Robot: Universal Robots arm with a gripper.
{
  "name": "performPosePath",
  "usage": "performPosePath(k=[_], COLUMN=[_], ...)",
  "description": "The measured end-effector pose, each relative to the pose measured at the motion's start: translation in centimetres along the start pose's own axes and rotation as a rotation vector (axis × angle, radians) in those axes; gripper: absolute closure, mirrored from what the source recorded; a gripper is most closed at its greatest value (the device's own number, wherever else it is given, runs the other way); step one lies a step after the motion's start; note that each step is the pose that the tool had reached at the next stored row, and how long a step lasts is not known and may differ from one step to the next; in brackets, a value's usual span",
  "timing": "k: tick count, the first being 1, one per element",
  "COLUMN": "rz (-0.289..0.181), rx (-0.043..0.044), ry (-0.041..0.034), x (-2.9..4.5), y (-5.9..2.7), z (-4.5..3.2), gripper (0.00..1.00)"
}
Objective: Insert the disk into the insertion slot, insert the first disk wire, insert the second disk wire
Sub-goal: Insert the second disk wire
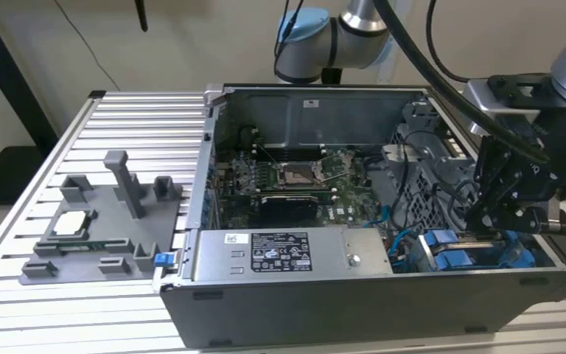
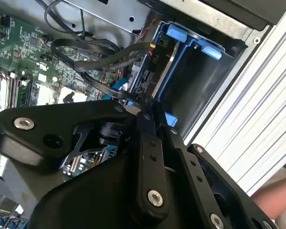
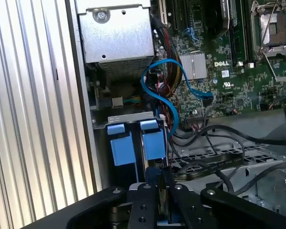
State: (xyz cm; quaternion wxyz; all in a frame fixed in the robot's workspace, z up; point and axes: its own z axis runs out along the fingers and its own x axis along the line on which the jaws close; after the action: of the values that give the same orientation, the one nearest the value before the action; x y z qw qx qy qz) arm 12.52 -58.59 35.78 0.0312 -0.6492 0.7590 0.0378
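Observation:
My black gripper hangs inside the open computer case, at the corner on the exterior view's right. In both wrist views its fingers are pressed together at the tips. A flat black disk wire runs in between them. The disk sits in the insertion slot just past the fingertips. Its bright blue carrier tabs face out. Whether the wire's plug touches the disk is hidden by the fingers.
A blue cable loops over the motherboard beside the bay. The power supply lies along the case front. A grey fixture with parts stands on the slatted table. A person's hand is beside the case.

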Motion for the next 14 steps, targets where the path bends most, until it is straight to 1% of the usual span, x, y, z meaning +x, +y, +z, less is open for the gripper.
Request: performPosePath(k=[3,6,8,12,14], rz=[-0.008,-0.024,-0.042,-0.085,-0.098], rx=[-0.0019,-0.0042,-0.0067,-0.0114,-0.0115], ry=[-0.0066,-0.0113,-0.0155,-0.0298,-0.0322], x=[-0.07,-0.08,-0.07,-0.06,-0.07], y=[-0.05,-0.12,-0.13,-0.14,-0.19], z=[0.23,0.46,0.56,0.69,0.73], gripper=[1.0,1.0,1.0,1.0,1.0])
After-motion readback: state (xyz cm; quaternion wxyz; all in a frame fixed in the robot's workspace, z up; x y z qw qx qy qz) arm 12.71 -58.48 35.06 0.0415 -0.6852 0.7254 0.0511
